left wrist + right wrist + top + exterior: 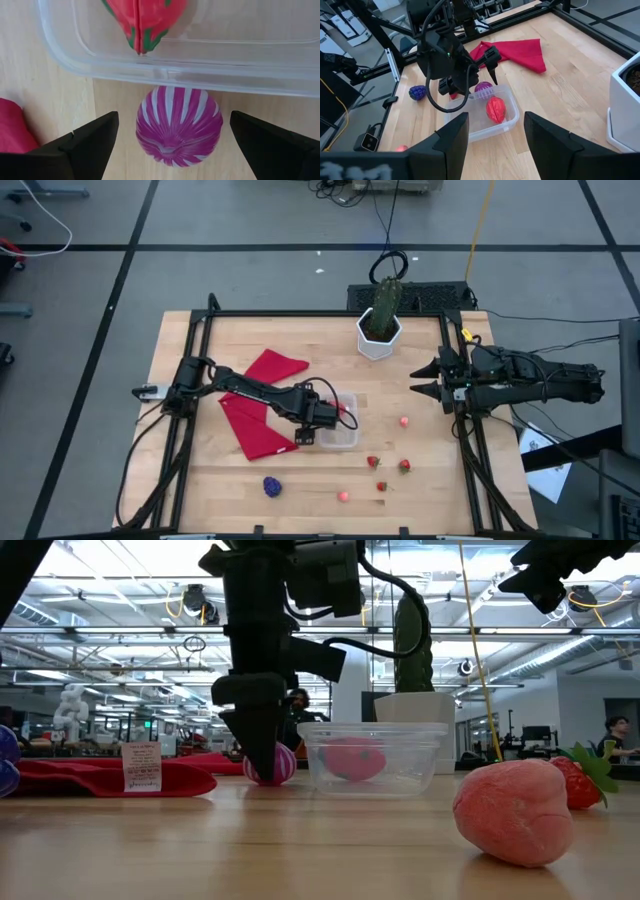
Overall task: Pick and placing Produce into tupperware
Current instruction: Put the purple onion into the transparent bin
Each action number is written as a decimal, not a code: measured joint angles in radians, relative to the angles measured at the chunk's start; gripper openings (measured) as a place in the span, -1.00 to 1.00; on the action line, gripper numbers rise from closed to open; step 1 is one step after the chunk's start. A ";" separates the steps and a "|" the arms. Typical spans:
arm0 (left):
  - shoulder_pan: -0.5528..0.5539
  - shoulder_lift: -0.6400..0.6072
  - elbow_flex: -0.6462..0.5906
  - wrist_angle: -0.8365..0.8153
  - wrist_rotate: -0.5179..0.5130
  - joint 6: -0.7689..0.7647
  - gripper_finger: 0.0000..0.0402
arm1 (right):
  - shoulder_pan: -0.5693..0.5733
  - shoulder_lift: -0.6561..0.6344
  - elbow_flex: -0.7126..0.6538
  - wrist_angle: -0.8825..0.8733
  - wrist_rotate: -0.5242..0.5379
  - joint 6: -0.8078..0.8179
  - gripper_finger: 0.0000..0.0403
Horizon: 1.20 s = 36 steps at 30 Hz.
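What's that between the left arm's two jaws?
A purple-and-white striped ball, sitting on the wood just outside the clear tupperware. The left gripper has its jaws wide open around it, seen in the left wrist view.

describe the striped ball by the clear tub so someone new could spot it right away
Find the clear tub near the middle of the table, beside the red cloth. On the wood just outside its wall, between the open fingers of the left gripper, sits the ball. It alone has purple and white stripes; the piece in the tub is red.

Tupperware [165, 75] wall crowds striped ball [178, 125].
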 joint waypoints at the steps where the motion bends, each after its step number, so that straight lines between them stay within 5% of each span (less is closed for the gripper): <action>1: 0.000 0.000 0.000 0.000 0.000 0.000 0.94 | 0.000 0.000 0.000 0.000 0.000 0.000 -0.08; 17: 0.000 0.000 0.000 -0.001 -0.001 0.003 0.93 | 0.000 0.000 0.000 0.000 0.000 0.000 -0.08; 29: 0.000 0.000 0.000 -0.001 -0.001 0.001 0.33 | 0.000 0.000 0.000 0.000 0.000 0.000 -0.08; 36: 0.000 0.000 0.000 -0.002 -0.001 -0.001 0.27 | 0.000 0.000 0.000 0.000 0.000 0.000 -0.08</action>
